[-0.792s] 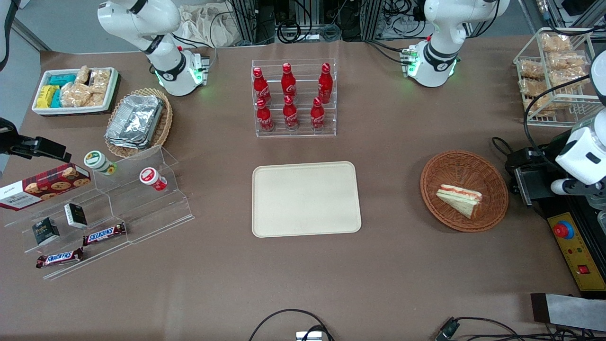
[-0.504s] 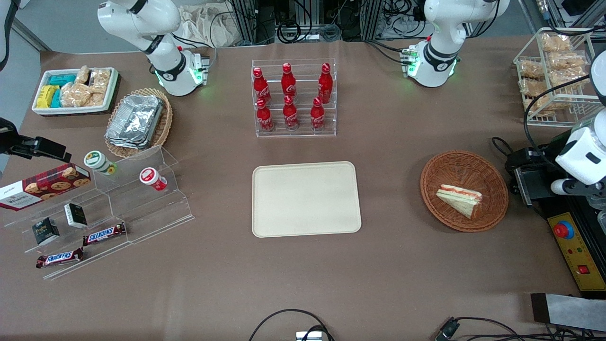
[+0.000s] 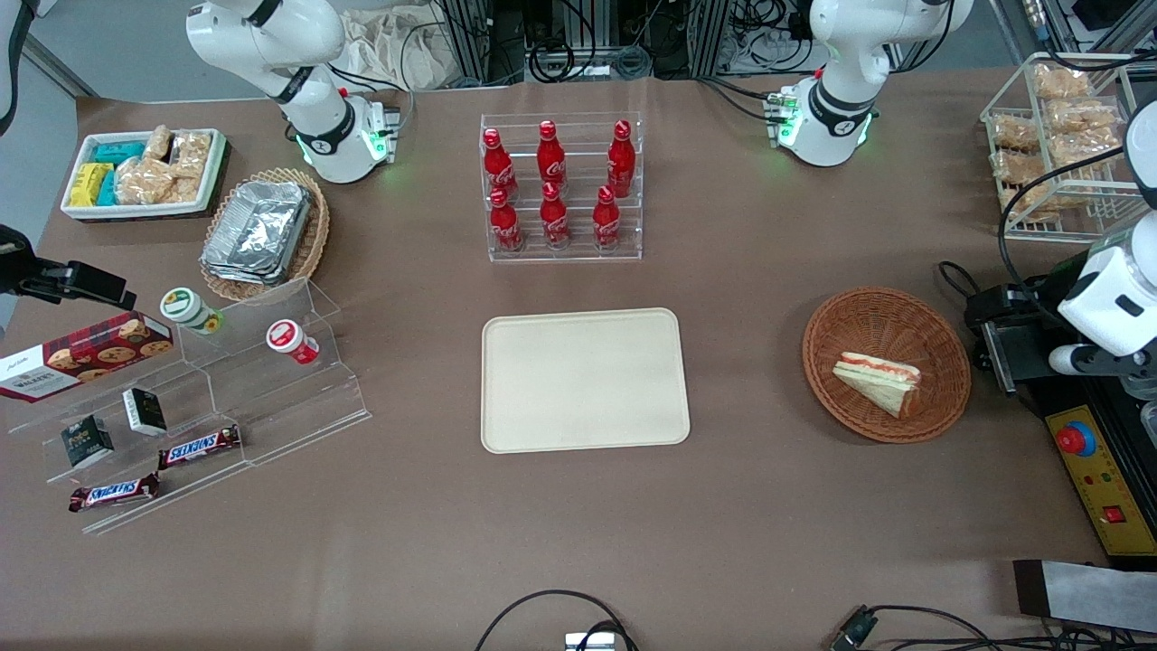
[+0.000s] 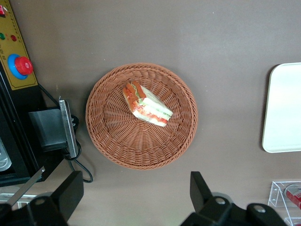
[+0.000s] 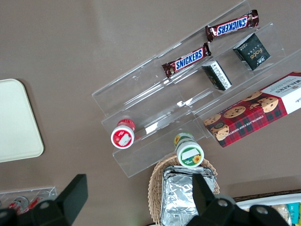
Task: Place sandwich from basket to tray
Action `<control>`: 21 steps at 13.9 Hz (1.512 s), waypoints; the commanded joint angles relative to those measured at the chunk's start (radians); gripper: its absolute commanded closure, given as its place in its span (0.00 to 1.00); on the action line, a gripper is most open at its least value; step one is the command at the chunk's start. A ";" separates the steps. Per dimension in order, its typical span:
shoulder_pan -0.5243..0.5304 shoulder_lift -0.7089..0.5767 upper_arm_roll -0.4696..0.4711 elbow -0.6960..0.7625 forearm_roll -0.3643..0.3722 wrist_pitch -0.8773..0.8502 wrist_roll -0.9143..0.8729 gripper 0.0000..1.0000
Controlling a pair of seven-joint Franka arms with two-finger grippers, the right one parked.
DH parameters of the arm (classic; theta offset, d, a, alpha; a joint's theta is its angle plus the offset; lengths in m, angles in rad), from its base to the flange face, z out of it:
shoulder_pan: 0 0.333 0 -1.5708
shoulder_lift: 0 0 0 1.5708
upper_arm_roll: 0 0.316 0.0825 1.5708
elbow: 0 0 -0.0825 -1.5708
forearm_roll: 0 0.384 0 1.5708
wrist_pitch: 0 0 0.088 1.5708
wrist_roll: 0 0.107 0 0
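Note:
The sandwich, a white-bread wedge with red-orange and green layers, lies in the round reddish-brown wicker basket toward the working arm's end of the table. It also shows in the left wrist view, in the basket. The cream-beige tray lies flat and bare mid-table; its edge shows in the left wrist view. My left gripper hovers high beside the basket, over the table's end. In the wrist view the gripper is open and empty, its jaws wide apart above bare table next to the basket's rim.
A black and yellow control box with a red button and cables lies beside the basket under my arm. A wire rack of snack bags stands farther from the camera. A rack of red bottles stands farther from the camera than the tray.
My left arm has stayed practically in place. The sandwich, basket and tray have not moved.

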 commanded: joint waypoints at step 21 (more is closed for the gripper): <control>0.043 0.073 0.003 -0.445 0.006 0.544 -0.443 0.00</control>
